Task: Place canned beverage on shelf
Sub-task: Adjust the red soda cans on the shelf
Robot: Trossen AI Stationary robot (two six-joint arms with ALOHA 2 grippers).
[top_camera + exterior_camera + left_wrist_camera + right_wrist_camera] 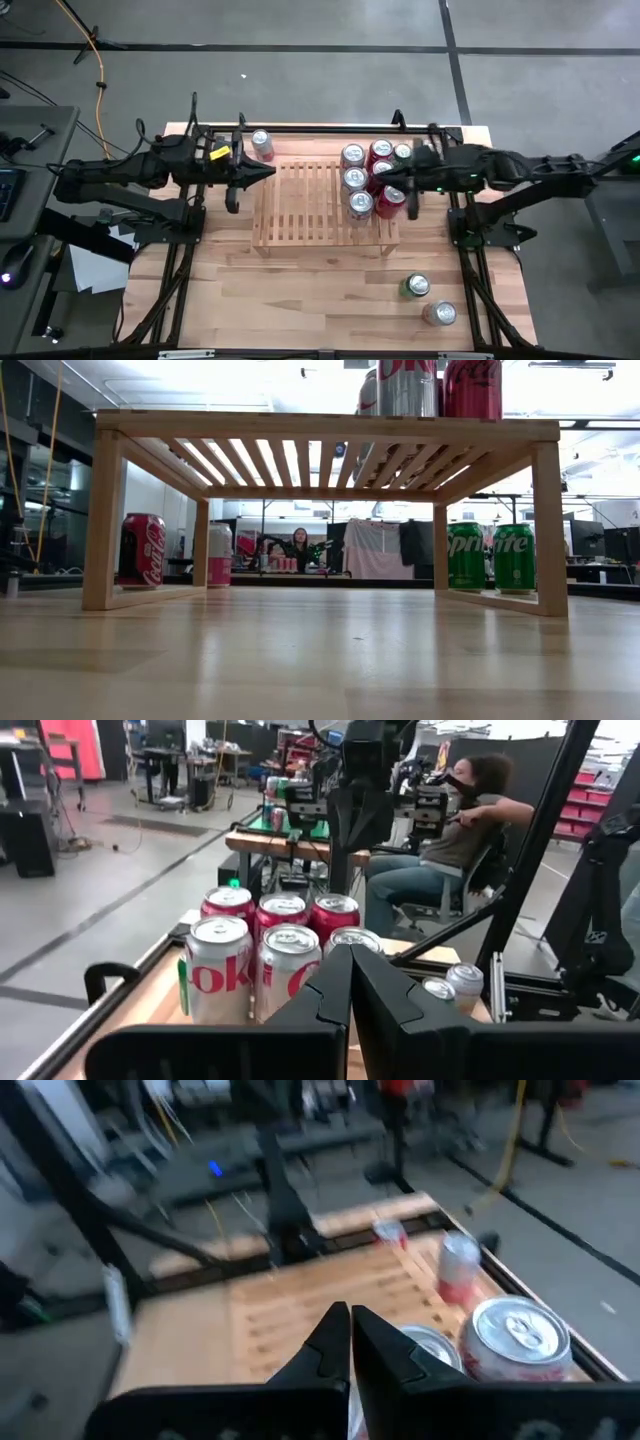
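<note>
Two cans [428, 300] lie loose on the desk [300, 300], lower right of the high view; more stand on the shelf [300, 200] in the middle. Cans are hard, smooth and slippery, so I'd hold one around its middle. My left fingers [268, 171] and right fingers [398, 181] are pressed together, holding nothing.

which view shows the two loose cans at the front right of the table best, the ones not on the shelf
The high view: both loose cans show whole from above, standing on the table clear of the shelf. The low view shows no cans in front of the shelf. The left wrist view shows them too, but one is partly hidden by the gripper.
</note>
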